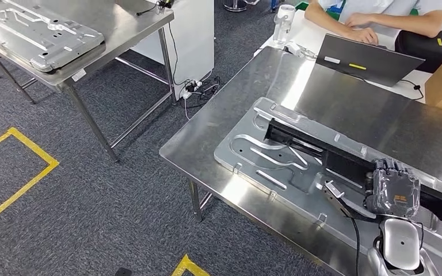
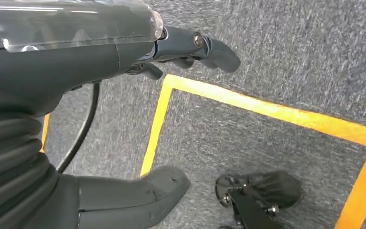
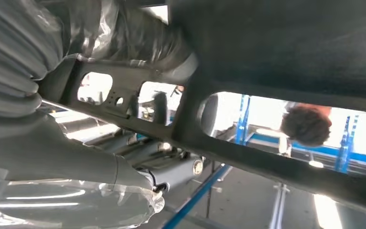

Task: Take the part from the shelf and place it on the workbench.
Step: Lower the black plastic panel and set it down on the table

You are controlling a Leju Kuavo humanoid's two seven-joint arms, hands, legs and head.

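- The part (image 1: 345, 158) is a long black bar. It lies over a grey metal plate (image 1: 265, 164) on the counter (image 1: 230, 115), at the right of the scene.
- The bar's long way runs from far left to near right, slanting across the plate.
- The right hand (image 1: 392, 192) is at the near right end of the bar. In the head view its fingers curl over the bar there, so it looks like it holds the bar.
- In the right wrist view the black part (image 3: 267, 157) with its open holes lies just in front of the hand (image 3: 52, 143).
- I cannot tell if the bar rests flat on the plate or is a bit above it.
- The left hand (image 2: 124, 119) hangs by the floor, over a yellow line (image 2: 267, 112). Its fingers are spread and it holds nothing.
- The right hand is the near one, so I think it must set the bar down and let go.
- A person (image 1: 380, 17) sits at the far side with a laptop (image 1: 368, 57), well apart from the bar.
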